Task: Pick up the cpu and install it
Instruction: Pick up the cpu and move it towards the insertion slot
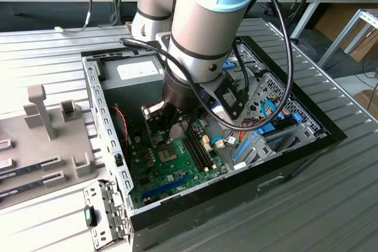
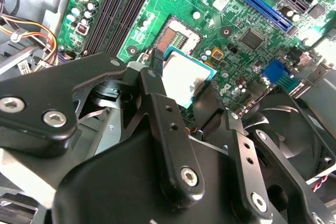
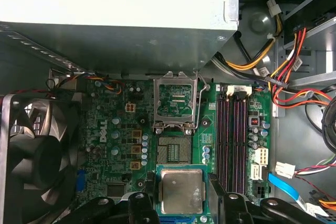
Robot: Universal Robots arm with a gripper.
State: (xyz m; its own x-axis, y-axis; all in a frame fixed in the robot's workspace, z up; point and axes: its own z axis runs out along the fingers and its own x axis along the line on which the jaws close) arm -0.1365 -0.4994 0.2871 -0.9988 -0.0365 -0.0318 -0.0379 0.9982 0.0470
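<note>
inside the open computer case [image 1: 93, 90], the fingers [image 3: 216, 190] pinch narrow on opposite edges of the cpu [image 3: 181, 188]. it is held flat, metal top up, over the motherboard [image 3: 115, 129], just beside the bare socket [image 3: 175, 153], whose latch plate [image 3: 176, 100] stands raised, seemingly ready to take it.

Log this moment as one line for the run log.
phase: install | gripper: shut on cpu | cpu: held above motherboard, near socket | socket: lid up, empty
</note>
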